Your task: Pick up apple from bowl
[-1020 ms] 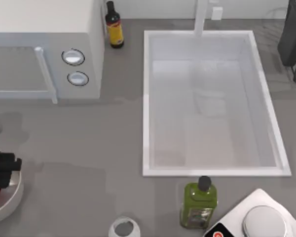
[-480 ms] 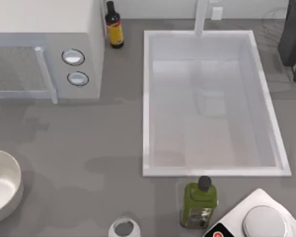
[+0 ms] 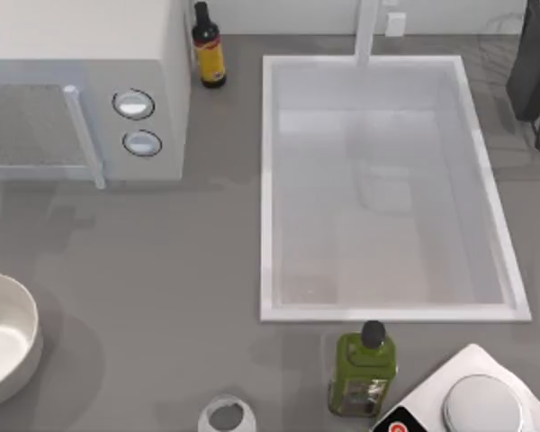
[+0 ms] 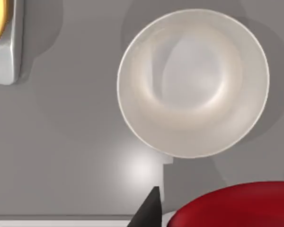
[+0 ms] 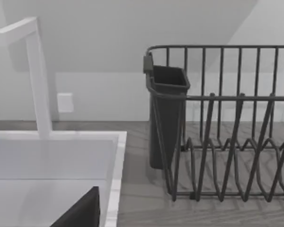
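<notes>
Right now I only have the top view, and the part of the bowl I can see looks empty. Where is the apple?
Observer: In the left wrist view, the apple is up close to the camera at the left gripper, apparently held above the counter.
Operator: Anything else in the bowl?
Observer: No, the bowl shows its whole pale inside bare.
Operator: And the right arm?
Observer: The right gripper hangs by the sink edge, facing the dish rack.

White bowl [image 3: 4,337] sits at the table's [image 3: 162,261] left edge.
</notes>
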Tool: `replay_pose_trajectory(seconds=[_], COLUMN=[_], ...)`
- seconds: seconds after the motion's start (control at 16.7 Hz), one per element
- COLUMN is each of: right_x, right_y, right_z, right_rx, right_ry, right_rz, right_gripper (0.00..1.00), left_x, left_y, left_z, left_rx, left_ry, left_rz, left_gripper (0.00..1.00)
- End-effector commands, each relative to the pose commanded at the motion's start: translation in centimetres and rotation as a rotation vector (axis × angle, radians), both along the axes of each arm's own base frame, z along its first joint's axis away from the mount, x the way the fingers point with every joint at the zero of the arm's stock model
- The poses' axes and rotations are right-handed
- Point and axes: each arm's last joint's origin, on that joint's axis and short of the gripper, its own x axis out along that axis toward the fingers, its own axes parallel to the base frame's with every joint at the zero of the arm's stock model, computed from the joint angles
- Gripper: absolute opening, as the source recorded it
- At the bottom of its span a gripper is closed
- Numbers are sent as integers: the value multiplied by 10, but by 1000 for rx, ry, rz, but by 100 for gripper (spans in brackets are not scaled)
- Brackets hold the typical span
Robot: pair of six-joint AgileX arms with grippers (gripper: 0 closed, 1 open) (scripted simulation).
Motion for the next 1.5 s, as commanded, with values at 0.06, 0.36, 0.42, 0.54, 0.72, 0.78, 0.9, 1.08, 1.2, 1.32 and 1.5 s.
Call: replay_pose_trajectory(seconds=[0.06,0.36,0.42,0.54,0.72,0.78,0.9,1.08,1.2,1.32,1.5], right_x=[0,0,0,0,0,0,0,0,0,0,0], right_y=[0,0,0,0,0,0,0,0,0,0,0], right_z=[0,0,0,0,0,0,0,0,0,0,0], right_rx=[0,0,0,0,0,0,0,0,0,0,0], right_ry=[0,0,0,0,0,0,0,0,0,0,0], right_rz=[0,0,0,0,0,0,0,0,0,0,0], right_gripper=[100,100,100,100,100,100,100,100,100,100,100], left_x=[0,8,13,25,35,34,29,19,17,17,17], left_y=[0,-7,-15,-40,-98,-119,-156,-190,-197,-197,-196], left_z=[0,-7,-11,-25,-51,-60,-79,-99,-103,-103,-106], left_rx=[0,-3,-6,-11,-14,-12,-7,-1,0,0,-1], left_ry=[0,14,22,41,70,80,94,103,104,104,103], left_rz=[0,3,3,3,3,3,4,5,5,5,6], left_gripper=[0,0,0,0,0,0,0,0,0,0,0])
